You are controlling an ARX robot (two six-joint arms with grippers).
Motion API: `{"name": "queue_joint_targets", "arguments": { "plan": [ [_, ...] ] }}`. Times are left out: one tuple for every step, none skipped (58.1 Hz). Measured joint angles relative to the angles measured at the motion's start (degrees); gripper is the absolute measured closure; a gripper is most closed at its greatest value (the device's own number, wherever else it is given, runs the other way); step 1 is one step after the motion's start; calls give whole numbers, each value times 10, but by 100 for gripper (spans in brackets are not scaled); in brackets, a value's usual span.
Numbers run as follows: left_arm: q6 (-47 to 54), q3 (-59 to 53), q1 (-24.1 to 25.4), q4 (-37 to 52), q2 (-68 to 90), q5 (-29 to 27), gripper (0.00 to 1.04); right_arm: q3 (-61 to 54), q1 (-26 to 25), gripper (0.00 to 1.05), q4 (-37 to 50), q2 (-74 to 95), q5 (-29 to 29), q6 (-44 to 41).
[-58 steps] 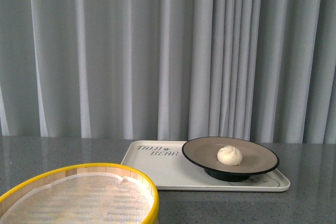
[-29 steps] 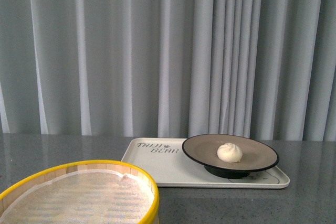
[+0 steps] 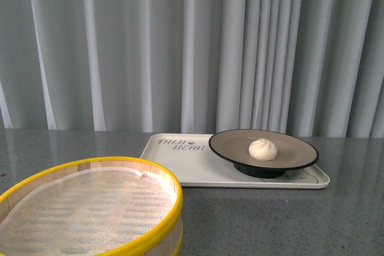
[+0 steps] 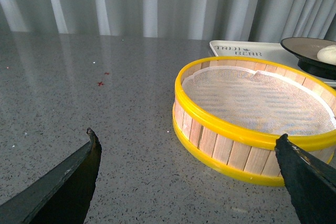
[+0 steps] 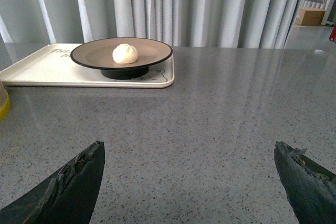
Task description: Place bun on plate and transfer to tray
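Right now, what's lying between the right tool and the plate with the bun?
Only bare grey tabletop and the tray rim lie between the open right tool and the plate, per the right wrist view.

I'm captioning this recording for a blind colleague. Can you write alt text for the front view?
A cream-white bun sits on a black-rimmed tan plate, which stands on the right part of a cream tray lettered "BEAR", on a grey speckled table. A yellow-rimmed wooden steamer basket, cloth-lined and empty, fills the near left. Grey curtains hang behind; no arms show.

Lighting even, bright, diffuse; soft reflections of curtain on glossy tabletop; faint shadow beneath plate; focus sharp; dark fingers slightly blurred at wrist-view edges.
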Motion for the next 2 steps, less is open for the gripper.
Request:
{"name": "queue_joint_targets", "arguments": {
  "plan": [
    [0,0,0,0,0,0,7,0,0,9,0,0,0,0],
    [0,0,0,0,0,0,7,0,0,9,0,0,0,0]
  ]
}}
